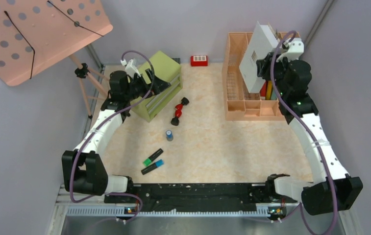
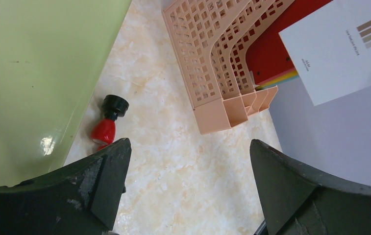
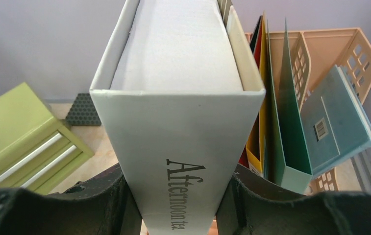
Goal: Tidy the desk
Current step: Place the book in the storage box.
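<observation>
Two arms were seen from the top camera over the desk (image 1: 212, 152), the beige marbled top filling the middle of the frame. The right tool (image 1: 263, 67) was held above the peach organizer (image 1: 234, 105) at the far right, with a white book (image 1: 257, 46) raised in it. The left tool (image 1: 160, 84) was placed at the green cabinet (image 1: 166, 66). Two markers (image 1: 152, 169) and a red-and-black piece (image 1: 178, 111) lay loose on the desk.

From the left wrist, the left tool (image 2: 187, 164) was shown with its jaws wide apart and nothing between them. The red-and-black piece (image 2: 107, 125) was seen just beside the green cabinet (image 2: 31, 73).

From the right wrist, the right tool (image 3: 176, 200) was seen clamped on the spine of the white book (image 3: 173, 58), beside upright folders (image 3: 281, 127). Filing the book was judged to be the step in hand. It would best be kept upright, lined up with a free slot, lowered until fully borne, and only then released.
</observation>
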Tool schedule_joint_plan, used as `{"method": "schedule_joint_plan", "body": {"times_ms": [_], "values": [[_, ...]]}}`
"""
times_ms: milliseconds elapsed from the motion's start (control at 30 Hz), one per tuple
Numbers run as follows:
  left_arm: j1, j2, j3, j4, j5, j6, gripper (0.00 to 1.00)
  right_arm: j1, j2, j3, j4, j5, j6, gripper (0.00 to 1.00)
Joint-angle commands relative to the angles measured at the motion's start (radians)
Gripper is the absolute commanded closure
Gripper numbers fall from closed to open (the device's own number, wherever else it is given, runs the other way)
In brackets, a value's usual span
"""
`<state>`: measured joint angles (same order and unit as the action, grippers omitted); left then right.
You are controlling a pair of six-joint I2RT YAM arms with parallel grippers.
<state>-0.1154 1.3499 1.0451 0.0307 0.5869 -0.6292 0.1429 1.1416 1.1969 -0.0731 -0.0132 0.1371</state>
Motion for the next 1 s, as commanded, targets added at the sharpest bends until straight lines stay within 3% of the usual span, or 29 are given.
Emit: {"method": "schedule_joint_plan", "body": {"times_ms": [0,767,967], "values": [[0.001,-0.008,0.017,0.050,0.010,0.010,0.04,0.052,0.036,0.028,0.090,0.107,-0.049,1.00],[0.002,0.009,0.024,0.062,-0.009,0.008,0.05,0.224,0.369,0.169,0.183,0.306,-0.161,1.00],[0.002,-0.014,-0.004,0.142,-0.021,-0.016,0.05,0.238,0.449,0.142,0.300,0.350,-0.180,1.00]]}}
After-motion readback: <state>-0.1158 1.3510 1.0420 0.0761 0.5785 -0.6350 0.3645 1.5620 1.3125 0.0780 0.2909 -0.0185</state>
